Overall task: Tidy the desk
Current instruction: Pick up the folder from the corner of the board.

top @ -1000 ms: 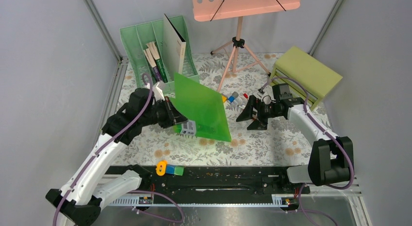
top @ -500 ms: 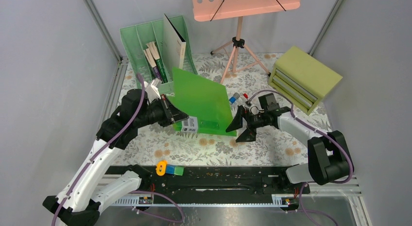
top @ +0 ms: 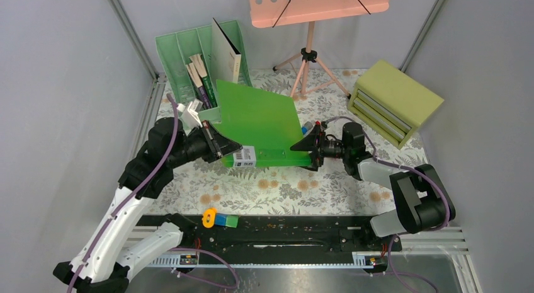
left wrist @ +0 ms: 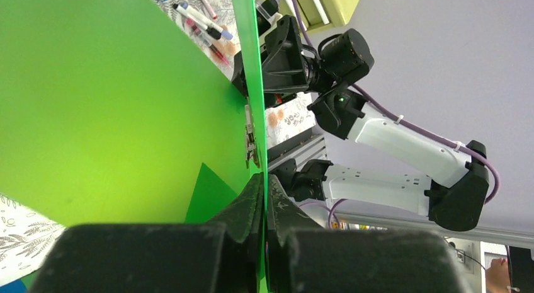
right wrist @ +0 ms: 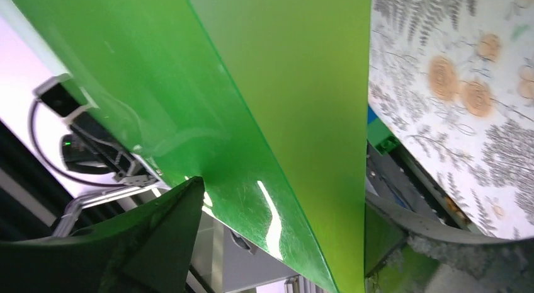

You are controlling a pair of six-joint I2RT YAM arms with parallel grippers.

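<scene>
Steadying the thin bright-green plastic folder (top: 258, 120) is likely best done by seating the right gripper (top: 310, 148), jaws spread astride the sheet's right edge, deep and square before it closes. The left gripper (top: 223, 145) pinches the lower left corner. Both arms reach inward, forearms low, with the folder tilted above the fern-printed cloth counter (top: 271, 192).

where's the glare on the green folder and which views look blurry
right wrist: white glare streaks low on the green folder, and the right fingers at the bottom edge are dark and soft; left wrist: the left fingers are a blurred black mass, while the folder is bright without hot spots; top external: sharp, soft even light, no glare on the folder.
</scene>
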